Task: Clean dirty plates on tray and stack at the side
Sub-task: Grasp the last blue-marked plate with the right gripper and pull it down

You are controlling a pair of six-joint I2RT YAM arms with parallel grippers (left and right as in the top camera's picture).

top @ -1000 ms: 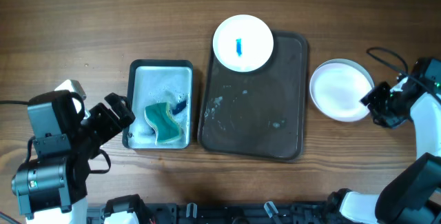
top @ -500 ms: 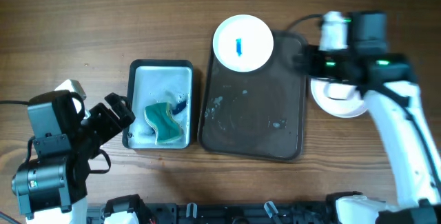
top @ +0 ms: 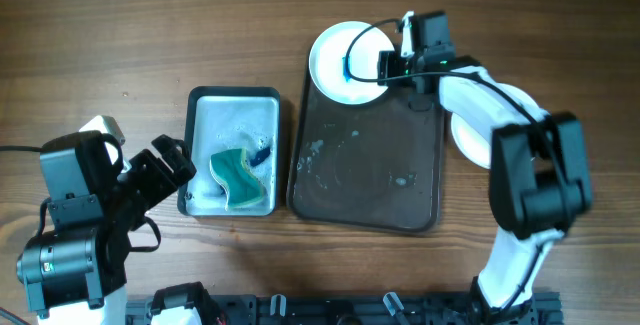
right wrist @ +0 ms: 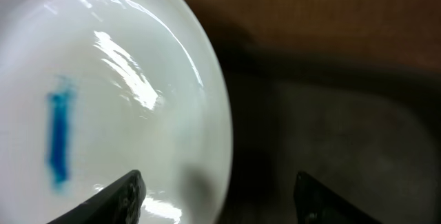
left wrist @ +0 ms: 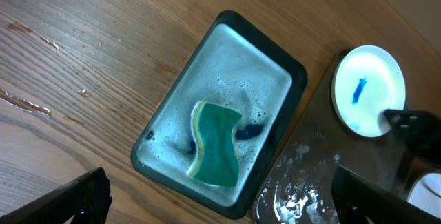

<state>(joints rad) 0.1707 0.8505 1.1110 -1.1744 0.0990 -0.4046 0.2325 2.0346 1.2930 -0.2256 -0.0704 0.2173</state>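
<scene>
Wood-grain table top fills the scene, with the tray (top: 365, 155) lying on it as the marker for everything else. One plate (top: 345, 60) with a blue smear sits at the tray's far left corner, part of it overhanging the rim. Off the tray's right side, on the bare wood, rests a plain white stack (top: 480, 140), partly hidden by the right arm. Left of the tray stands a tub (top: 233, 100) of suds holding a green sponge (top: 233, 175).

The right gripper (top: 385, 65) is at the smeared plate's right edge, spread apart and empty. In the wrist view one finger (right wrist: 127, 189) is over the plate's inner slope and the other is over the tray, with the rim between them. The left gripper (top: 180, 175) hangs beyond the tub, far from the tray, also spread and gripping nothing.

The plate looks stiff, light and glossy, so it is probably slippery, more so if wet. Whether it would chip I cannot tell. Its shallow wall gives little to grip, so the best hold is likely a pinch across the rim, one finger inside and one beneath. The overhang leaves room for that lower finger.
</scene>
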